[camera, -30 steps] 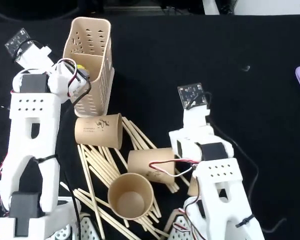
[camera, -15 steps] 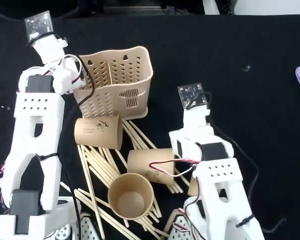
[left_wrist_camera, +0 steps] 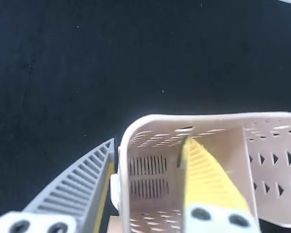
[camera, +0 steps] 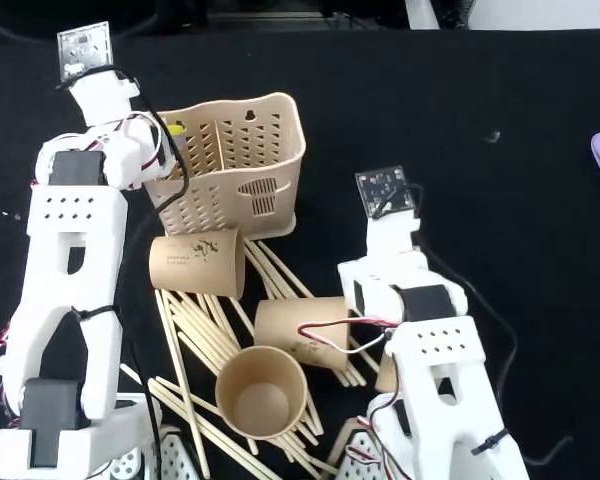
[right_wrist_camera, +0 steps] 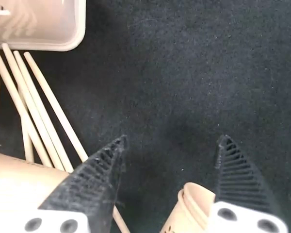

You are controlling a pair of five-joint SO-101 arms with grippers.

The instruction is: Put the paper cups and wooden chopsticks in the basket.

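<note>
In the left wrist view the basket [left_wrist_camera: 150, 174] is straddled at one wall by the spread left gripper [left_wrist_camera: 148, 141], the right gripper [right_wrist_camera: 173, 141] is held wide open over the chopsticks [right_wrist_camera: 31, 104] left lying beside the basket, and a paper cup [camera: 195, 262] probably needs to be grabbed next.

Right gripper [right_wrist_camera: 173, 141], black ribbed fingers [right_wrist_camera: 99, 174] spread apart over the dark desk [right_wrist_camera: 208, 73], paper cup [right_wrist_camera: 194, 206] rim between them, wooden chopsticks [right_wrist_camera: 53, 107] beside basket [right_wrist_camera: 77, 29] corner.

Basket [camera: 242, 190] behind the paper cups [camera: 196, 262] — chopsticks [camera: 195, 330] lying under and between them
</note>
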